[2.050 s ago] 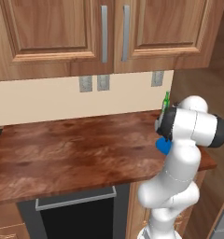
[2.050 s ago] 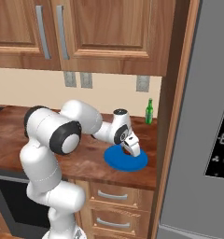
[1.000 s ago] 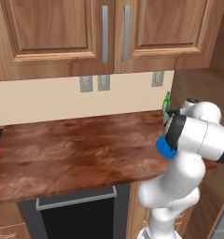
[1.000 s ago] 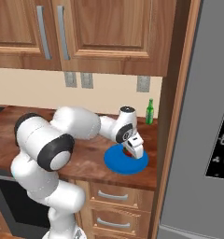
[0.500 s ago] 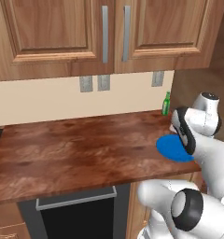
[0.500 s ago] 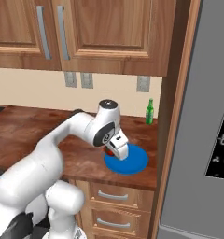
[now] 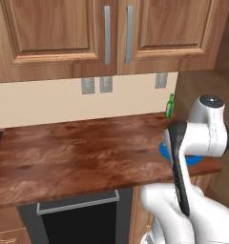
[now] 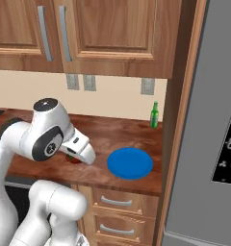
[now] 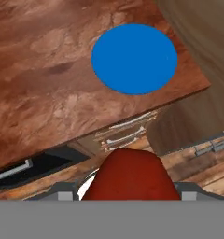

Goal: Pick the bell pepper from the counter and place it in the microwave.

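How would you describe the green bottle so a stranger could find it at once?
Start at the counter and follow it to its far corner beside the fridge. The bottle stands upright there against the wall, slim and green, behind the flat blue plate.

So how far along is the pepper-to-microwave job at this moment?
Pick looks done: the bell pepper sits between the fingers of the gripper, lifted off the counter near the blue plate. In hand: carrying it. Left: reaching the microwave and putting the pepper inside.

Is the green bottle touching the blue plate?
Apart. The right base view shows bare counter between the bottle, upright by the wall, and the plate nearer the front edge.
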Tool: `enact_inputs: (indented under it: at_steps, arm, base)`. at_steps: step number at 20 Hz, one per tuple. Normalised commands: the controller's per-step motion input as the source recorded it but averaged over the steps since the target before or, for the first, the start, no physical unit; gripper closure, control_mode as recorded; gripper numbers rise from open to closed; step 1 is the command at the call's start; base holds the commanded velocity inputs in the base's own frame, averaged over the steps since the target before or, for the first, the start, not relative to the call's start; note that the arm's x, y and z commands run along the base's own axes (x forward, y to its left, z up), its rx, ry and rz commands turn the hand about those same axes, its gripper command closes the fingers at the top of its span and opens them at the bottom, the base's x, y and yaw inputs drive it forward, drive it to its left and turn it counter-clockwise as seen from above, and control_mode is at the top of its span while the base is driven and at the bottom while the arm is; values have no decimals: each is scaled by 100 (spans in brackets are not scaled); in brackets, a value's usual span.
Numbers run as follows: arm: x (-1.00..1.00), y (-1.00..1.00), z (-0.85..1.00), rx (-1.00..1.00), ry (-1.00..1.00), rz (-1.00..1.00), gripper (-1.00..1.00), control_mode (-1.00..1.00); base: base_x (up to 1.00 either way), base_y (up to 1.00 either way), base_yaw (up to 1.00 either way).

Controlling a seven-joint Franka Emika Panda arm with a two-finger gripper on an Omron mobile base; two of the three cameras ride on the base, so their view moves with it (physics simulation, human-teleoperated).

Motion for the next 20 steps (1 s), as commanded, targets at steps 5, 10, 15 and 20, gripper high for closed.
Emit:
enact_inputs:
  at_steps: [5,10,15,20]
  arm:
    - [-100,55,81,-11,10,31,100,-100]
    - [-100,25,90,-2,2,26,100,-100]
    - [-45,24,31,0,-1,7,100,-100]
    - [-59,0,0,2,-9,0,100,-100]
  base:
    - [0,0,0]
    - [0,0,0]
    - [0,0,0]
    - [0,0,0]
